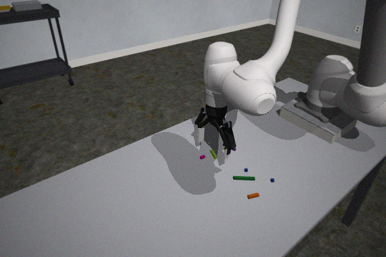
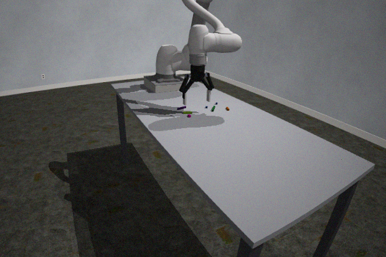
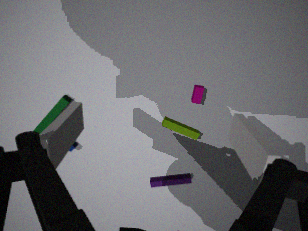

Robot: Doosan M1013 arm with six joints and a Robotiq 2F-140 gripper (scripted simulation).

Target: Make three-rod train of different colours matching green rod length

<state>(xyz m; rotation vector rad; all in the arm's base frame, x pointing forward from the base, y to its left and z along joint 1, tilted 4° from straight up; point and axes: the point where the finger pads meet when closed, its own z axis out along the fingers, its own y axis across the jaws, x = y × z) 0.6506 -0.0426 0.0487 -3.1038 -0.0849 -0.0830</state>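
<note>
The green rod point(image 1: 243, 178) point(image 2: 213, 108) point(image 3: 53, 114) lies on the table, with one blue rod point(image 1: 246, 170) point(image 2: 206, 107) point(image 3: 74, 146) beside it and another blue rod point(image 1: 272, 180) point(image 2: 216, 102) off one end. The orange rod point(image 1: 253, 195) point(image 2: 227, 108) lies on the green rod's other side. The lime rod point(image 1: 213, 154) point(image 2: 187, 112) point(image 3: 181, 128), magenta rod point(image 1: 202, 157) point(image 2: 188, 116) point(image 3: 198, 94) and purple rod point(image 2: 181, 107) point(image 3: 171, 180) lie apart from one another; in the top view the gripper mostly hides the purple one. My gripper point(image 1: 210, 150) point(image 2: 197, 99) is open and empty above the table, near the lime and purple rods.
The arm's pale base box point(image 1: 307, 124) point(image 2: 162, 87) stands at the table's far end. A dark shelf cart point(image 1: 29, 17) with a grey box stands on the floor beyond the table. The arm's shadow falls over the magenta and lime rods' area.
</note>
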